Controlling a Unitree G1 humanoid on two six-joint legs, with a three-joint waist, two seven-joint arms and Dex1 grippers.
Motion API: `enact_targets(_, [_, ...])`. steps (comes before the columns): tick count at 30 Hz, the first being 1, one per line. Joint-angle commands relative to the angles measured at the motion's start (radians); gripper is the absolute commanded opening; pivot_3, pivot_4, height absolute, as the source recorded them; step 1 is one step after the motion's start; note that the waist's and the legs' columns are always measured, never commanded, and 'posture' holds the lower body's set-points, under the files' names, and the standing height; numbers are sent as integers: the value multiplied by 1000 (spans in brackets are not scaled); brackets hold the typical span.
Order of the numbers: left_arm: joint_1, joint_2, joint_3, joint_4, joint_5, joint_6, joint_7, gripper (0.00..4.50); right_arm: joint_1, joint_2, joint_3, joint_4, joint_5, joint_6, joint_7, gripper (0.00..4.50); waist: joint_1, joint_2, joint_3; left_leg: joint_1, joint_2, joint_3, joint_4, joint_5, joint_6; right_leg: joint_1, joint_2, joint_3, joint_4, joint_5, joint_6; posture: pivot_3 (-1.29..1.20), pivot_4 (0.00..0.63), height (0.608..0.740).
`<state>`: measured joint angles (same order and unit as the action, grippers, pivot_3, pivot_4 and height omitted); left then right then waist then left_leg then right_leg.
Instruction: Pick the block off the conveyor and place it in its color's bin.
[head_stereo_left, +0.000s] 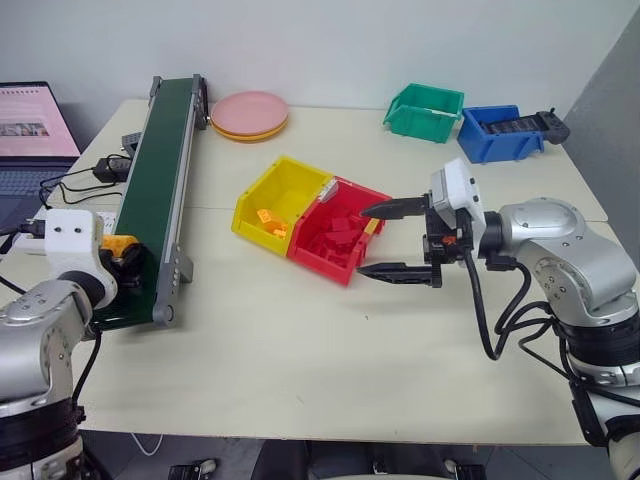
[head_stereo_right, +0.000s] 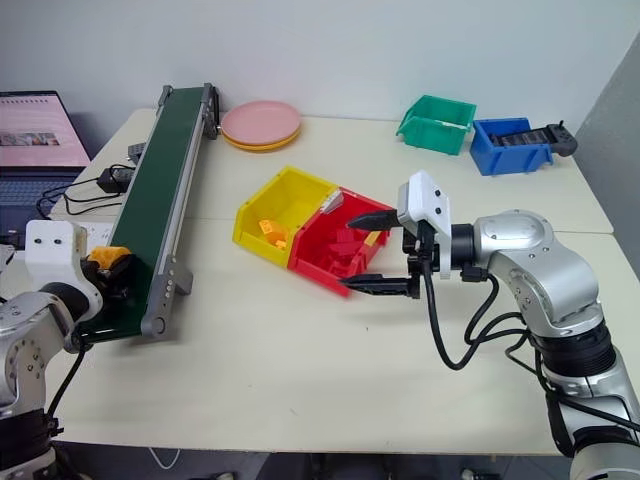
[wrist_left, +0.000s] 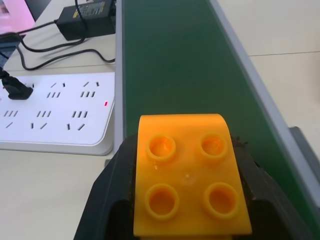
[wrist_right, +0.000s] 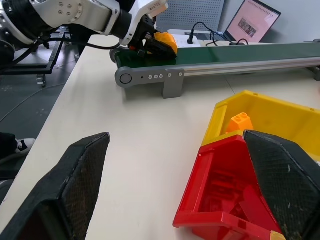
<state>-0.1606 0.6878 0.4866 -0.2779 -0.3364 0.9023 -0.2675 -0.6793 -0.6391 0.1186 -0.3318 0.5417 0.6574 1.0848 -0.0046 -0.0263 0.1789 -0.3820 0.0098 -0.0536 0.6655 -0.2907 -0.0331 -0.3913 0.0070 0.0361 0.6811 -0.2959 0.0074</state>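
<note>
Block (wrist_left: 190, 175) glossy smooth plastic; conveyor (head_stereo_left: 158, 170) belt matt, rails brushed metal; bin (head_stereo_left: 275, 200) shiny plastic.

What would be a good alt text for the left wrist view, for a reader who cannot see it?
The left gripper holds a yellow-orange block with four round studs between its black fingers, over the near end of the dark green conveyor. Beside the belt, a white power strip and black cables lie on the table.
</note>
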Motion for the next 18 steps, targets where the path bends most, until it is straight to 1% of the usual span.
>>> enact_targets(1, [17,-5,53,-117,2,27,32,1551,-16,-7,-28,-22,24,-12,6,4500,0,0,0,0,0,0,0,0,0,0,0,0,0,0,0,0,150,740])
enact_targets(3, [17,-3,54,-147,2,35,37,1551,-19,-5,-26,-18,23,-15,8,4500,0,0,0,0,0,0,0,0,0,0,0,0,0,0,0,0,150,740])
enact_targets(7, [-47,47,0,-219,-21,39,-12,1551,-33,-8,-26,-7,15,-24,12,4500,1,0,0,0,0,0,0,0,0,0,0,0,1,0,0,0,150,740])
enact_targets(9, [-140,73,-80,-206,-40,34,-59,1551,-38,-22,-42,-13,19,-16,9,4500,5,0,0,0,0,0,0,0,0,0,0,-1,1,0,0,0,150,740])
enact_targets(12, [-254,78,-175,-135,-33,9,-99,1551,-34,-36,-68,-33,32,7,-16,4500,9,-1,0,0,-1,-2,1,0,-1,1,0,-2,0,0,0,0,150,740])
enact_targets(15, [-418,34,-319,40,9,-74,-147,1551,-13,-37,-103,-73,48,53,-82,4500,7,-1,0,0,-2,0,1,0,-1,2,0,0,0,1,1,0,150,740])
enact_targets(18, [-513,-9,-397,162,38,-140,-180,1551,4,-36,-118,-103,56,71,-126,4500,2,-1,0,0,-2,0,1,0,-1,1,0,0,0,1,1,0,150,740])
